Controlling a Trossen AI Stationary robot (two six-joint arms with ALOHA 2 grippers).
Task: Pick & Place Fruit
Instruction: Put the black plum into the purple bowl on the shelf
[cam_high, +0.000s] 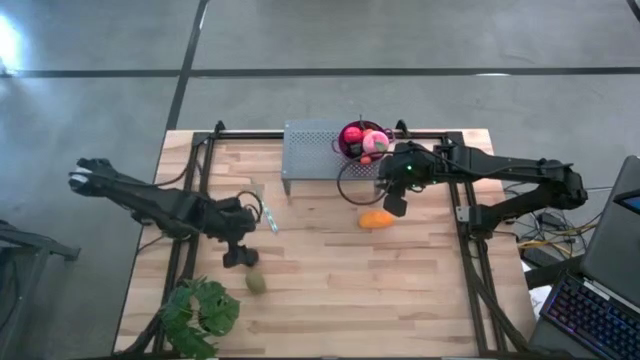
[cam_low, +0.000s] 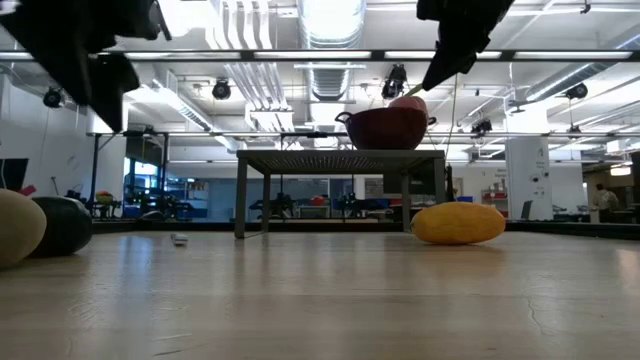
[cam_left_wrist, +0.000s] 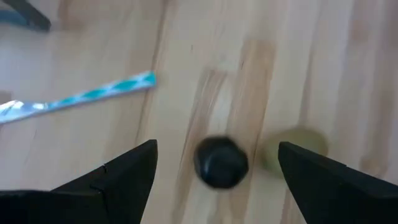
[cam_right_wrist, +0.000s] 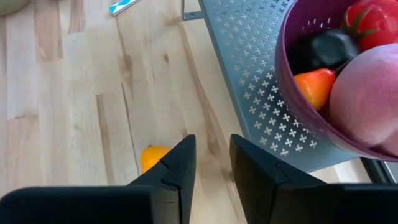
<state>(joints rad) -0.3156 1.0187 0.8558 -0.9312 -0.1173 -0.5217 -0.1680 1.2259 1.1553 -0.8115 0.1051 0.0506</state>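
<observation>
The left end effector hovered near the table's front-left corner, released – fingers spread wide above a dark purple-black ball, with an olive-green piece just beside it. The right end effector hung near the back edge, beside the perforated grey stand; its fingers stood nearly clenched, a narrow gap between them, grasping nothing. An elongated orange piece lay on the table just beside it. The purple bowl on the stand held a pink ball, a red ball and more fruit. A leafy plant sat at the front-left corner.
</observation>
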